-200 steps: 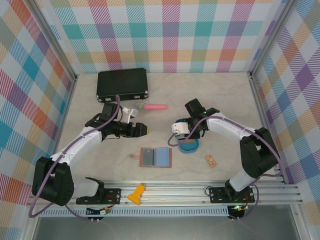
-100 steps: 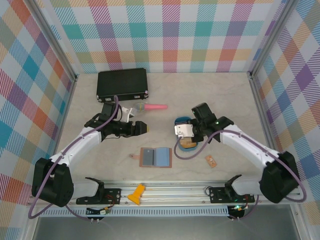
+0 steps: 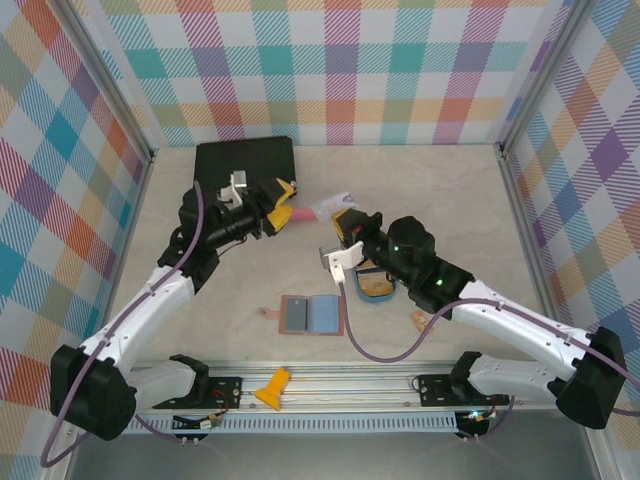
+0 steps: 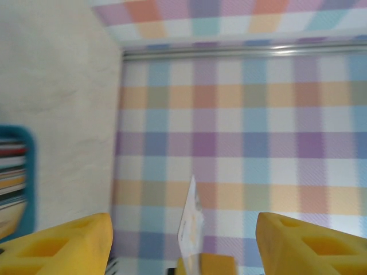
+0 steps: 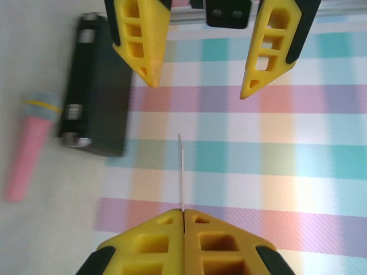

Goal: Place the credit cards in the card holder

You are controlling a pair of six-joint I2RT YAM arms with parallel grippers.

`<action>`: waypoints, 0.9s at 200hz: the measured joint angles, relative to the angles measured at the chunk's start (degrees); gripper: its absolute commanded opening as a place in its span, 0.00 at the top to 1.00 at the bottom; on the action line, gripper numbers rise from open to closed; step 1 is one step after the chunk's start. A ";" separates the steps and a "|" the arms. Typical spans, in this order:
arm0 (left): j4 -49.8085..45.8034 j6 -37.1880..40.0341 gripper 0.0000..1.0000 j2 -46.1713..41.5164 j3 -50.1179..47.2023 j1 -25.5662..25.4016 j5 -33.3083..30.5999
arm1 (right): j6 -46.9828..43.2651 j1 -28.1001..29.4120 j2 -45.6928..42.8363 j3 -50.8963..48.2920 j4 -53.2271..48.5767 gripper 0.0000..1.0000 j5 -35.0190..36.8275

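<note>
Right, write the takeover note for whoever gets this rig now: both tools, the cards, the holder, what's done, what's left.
Right tool: shut on one card, held in the air between the arms.
Left tool: open, facing that card, not touching it.
Card holder: lies open on the table near the front edge, no tool on it.
Other cards: stacked in the blue tray.
Done: one card picked up. Whether the holder already has cards inside cannot be told.
Left: probably pass this card across or carry it to the holder, slot it in, then do the tray's cards.
</note>
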 measured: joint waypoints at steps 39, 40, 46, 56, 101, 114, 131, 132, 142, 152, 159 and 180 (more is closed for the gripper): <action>2.38 -2.91 0.30 -2.38 5.60 -3.23 -2.54 | -7.48 3.02 0.46 0.70 12.79 1.00 0.15; 2.38 -2.91 0.31 -2.49 5.66 -3.37 -2.67 | -7.56 3.08 0.50 0.74 12.92 1.00 0.15; 2.45 -2.93 0.32 -3.06 5.81 -3.91 -2.95 | -8.37 3.63 0.70 0.94 14.05 1.00 0.09; 2.73 -2.95 0.35 -4.00 5.86 -4.68 -3.41 | -9.38 4.42 0.94 1.20 15.58 1.00 -0.11; 0.66 -1.31 0.52 -7.08 6.97 -6.43 -5.35 | -11.17 6.91 1.49 1.44 20.96 1.00 -0.02; 0.87 -1.44 0.56 -7.32 6.99 -7.30 -5.33 | -11.56 7.63 1.60 1.44 21.81 1.00 0.24; 0.83 -1.36 0.61 -6.80 7.02 -8.94 -5.33 | -11.87 8.48 2.08 1.55 22.69 1.00 0.85; 0.83 -1.33 0.62 -6.78 7.02 -9.01 -5.35 | -11.89 8.50 2.10 1.55 22.69 1.00 0.90; 0.96 -1.18 0.66 -6.21 7.02 -10.08 -5.31 | -11.96 8.87 2.47 1.66 22.95 1.00 1.40; 1.51 -1.16 0.69 -5.53 7.02 -10.86 -5.14 | -11.96 9.11 2.75 1.66 23.08 1.00 1.75; 1.92 -1.14 0.73 -5.09 7.04 -11.17 -5.09 | -11.96 9.22 2.91 1.66 23.08 1.00 2.08; 2.25 -0.42 0.96 -4.22 7.39 -11.41 -4.81 | -11.91 9.49 3.04 1.66 23.08 1.00 2.80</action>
